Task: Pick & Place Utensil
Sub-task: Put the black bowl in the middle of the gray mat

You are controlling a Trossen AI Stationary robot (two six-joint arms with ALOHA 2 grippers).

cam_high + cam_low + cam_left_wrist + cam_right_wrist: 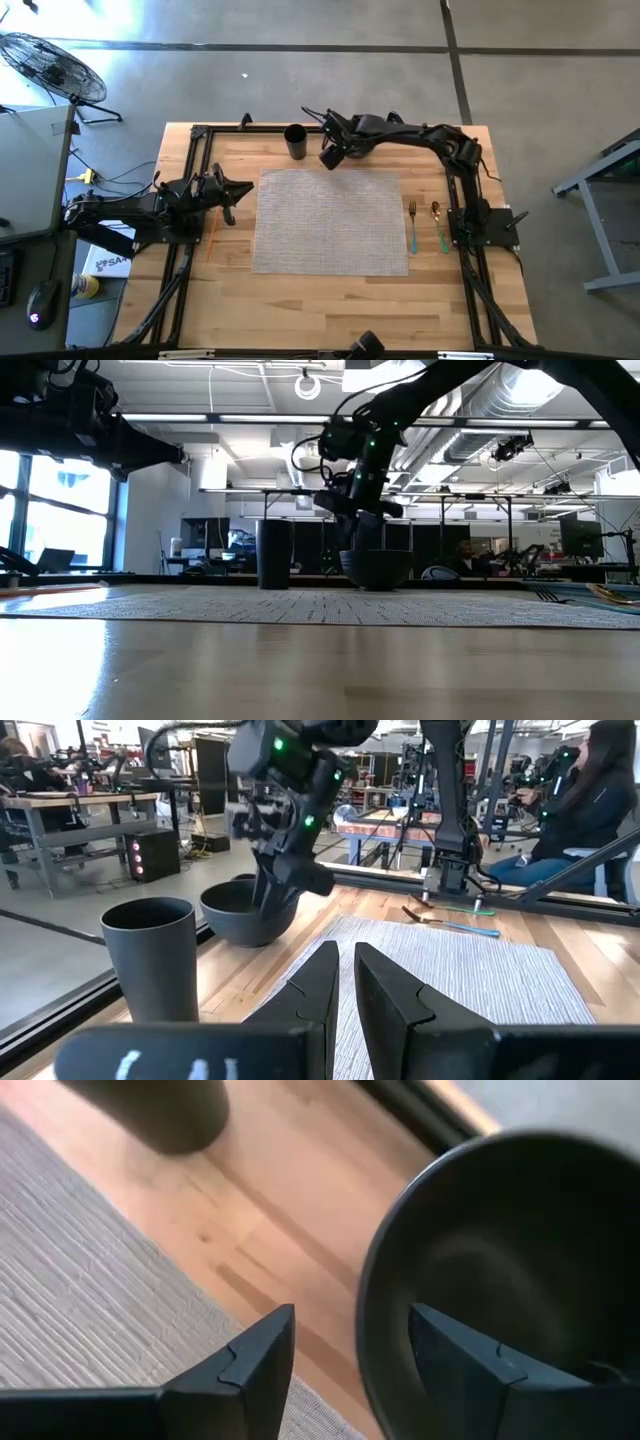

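While fork point(412, 226) and spoon point(438, 226) lie untouched far right, right gripper point(350, 1350) open at bowl point(500, 1270) rim; left gripper point(345, 975) parked, barely parted.

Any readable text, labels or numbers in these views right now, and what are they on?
"SA": the only letters readable, cut off by the left arm, on a white box on the floor beside the table's left edge, in the high view.
White marks on the left gripper's body in the left wrist view: too blurred to read.
Nothing readable on the cup, bowl, placemat or utensils.
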